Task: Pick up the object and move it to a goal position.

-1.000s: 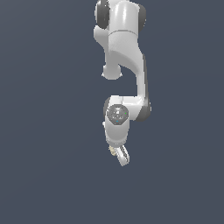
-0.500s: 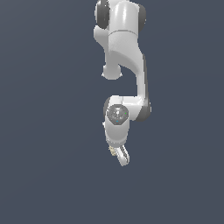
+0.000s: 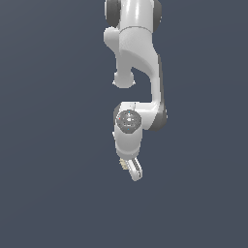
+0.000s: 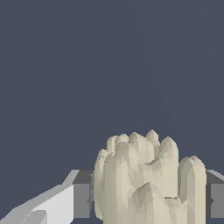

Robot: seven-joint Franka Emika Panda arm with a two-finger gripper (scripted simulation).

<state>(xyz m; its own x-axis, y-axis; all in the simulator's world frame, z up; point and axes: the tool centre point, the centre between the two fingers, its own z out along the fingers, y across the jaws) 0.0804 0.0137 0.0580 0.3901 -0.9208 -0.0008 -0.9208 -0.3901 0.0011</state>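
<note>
Where fingers (image 4: 83, 199) clamp beige object (image 4: 146, 183), no writing legible.

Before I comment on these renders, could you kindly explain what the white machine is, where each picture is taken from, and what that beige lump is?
These are simulator pictures of one white jointed robot arm against a plain dark grey background. The exterior view comes from a camera off the arm and shows the lower part of the arm reaching down, ending in its hand, a two-fingered clamp. The wrist view comes from a camera mounted on the wrist, looking past the hand. In it, the pale beige, bumpy object fills the space between the two dark grey finger pads, one on each side, so the hand appears shut on it. In the exterior view only a sliver of the object peeks out beside the fingers. Nothing else shows, and I cannot tell from these views whether the object is lifted or resting on the surface.
</note>
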